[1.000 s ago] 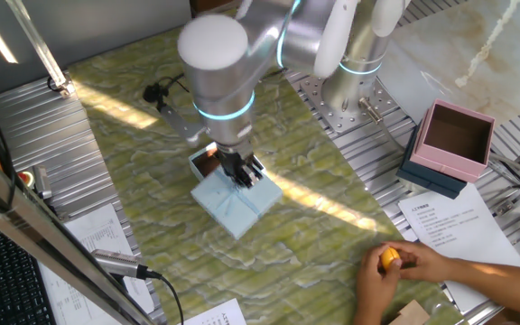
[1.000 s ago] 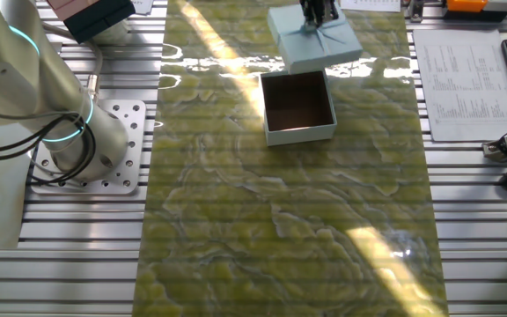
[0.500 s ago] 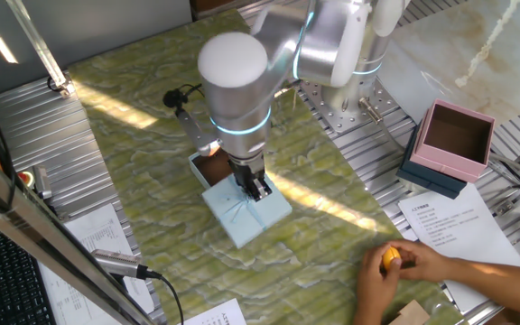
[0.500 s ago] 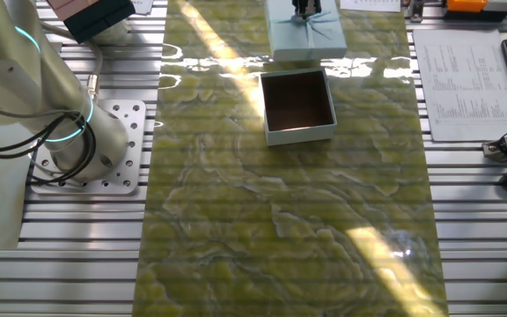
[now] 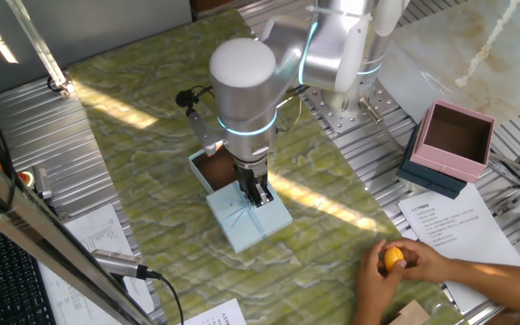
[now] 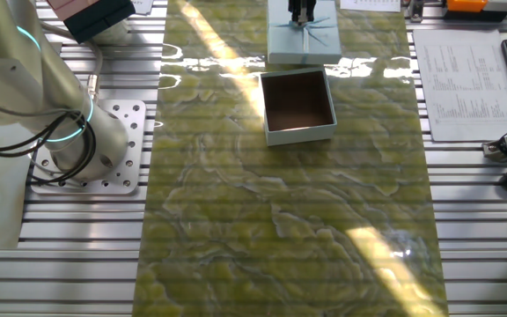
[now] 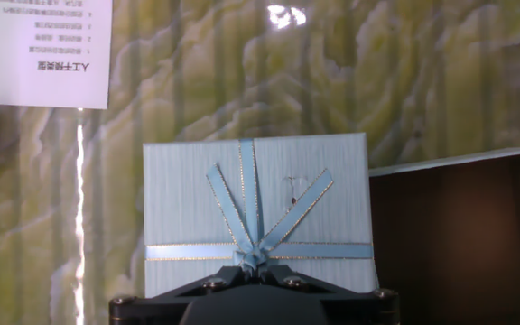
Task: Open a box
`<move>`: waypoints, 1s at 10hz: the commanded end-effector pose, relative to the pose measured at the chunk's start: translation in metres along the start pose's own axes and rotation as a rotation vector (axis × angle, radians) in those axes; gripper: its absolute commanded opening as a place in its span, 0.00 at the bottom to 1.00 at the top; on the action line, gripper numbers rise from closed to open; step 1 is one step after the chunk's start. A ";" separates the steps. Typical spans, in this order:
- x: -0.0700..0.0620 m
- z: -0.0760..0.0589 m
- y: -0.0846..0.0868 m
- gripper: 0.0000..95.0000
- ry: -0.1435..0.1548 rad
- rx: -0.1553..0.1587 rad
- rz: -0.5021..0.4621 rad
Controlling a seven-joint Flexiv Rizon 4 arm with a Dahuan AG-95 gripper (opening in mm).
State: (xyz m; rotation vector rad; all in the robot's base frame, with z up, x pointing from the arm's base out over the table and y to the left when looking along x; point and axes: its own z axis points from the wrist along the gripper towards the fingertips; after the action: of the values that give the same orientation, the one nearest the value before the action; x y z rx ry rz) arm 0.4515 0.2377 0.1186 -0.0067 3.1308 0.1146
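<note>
Nearby, pink box [image 5: 457,137]; hand [image 5: 403,269]

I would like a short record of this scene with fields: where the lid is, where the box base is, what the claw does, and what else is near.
lid: pale blue lid with ribbon bow, off the base, beside it above the green mat
box base: open box base, brown inside, nothing visible in it
claw: claw at the bow in the lid's middle; closed on it, holding the lid up
lid contact: the lid does not rest on the mat
nearby: pink box on a dark blue base, a person's hand holding an orange object
</note>
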 end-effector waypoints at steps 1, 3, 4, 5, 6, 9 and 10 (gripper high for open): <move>0.000 0.000 -0.001 0.00 0.002 0.039 -0.032; 0.000 0.004 -0.001 0.00 -0.004 0.039 -0.020; 0.000 0.007 -0.001 0.00 -0.010 0.037 -0.020; 0.000 0.008 -0.001 0.00 -0.013 0.034 -0.018; -0.001 0.008 -0.001 0.00 -0.013 0.029 -0.017; -0.001 0.010 0.000 0.00 -0.011 0.021 -0.024; -0.001 0.010 0.000 0.00 -0.011 0.010 -0.025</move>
State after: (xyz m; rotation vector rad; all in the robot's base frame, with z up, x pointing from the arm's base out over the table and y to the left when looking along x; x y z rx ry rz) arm 0.4541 0.2387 0.1067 -0.0411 3.1198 0.0989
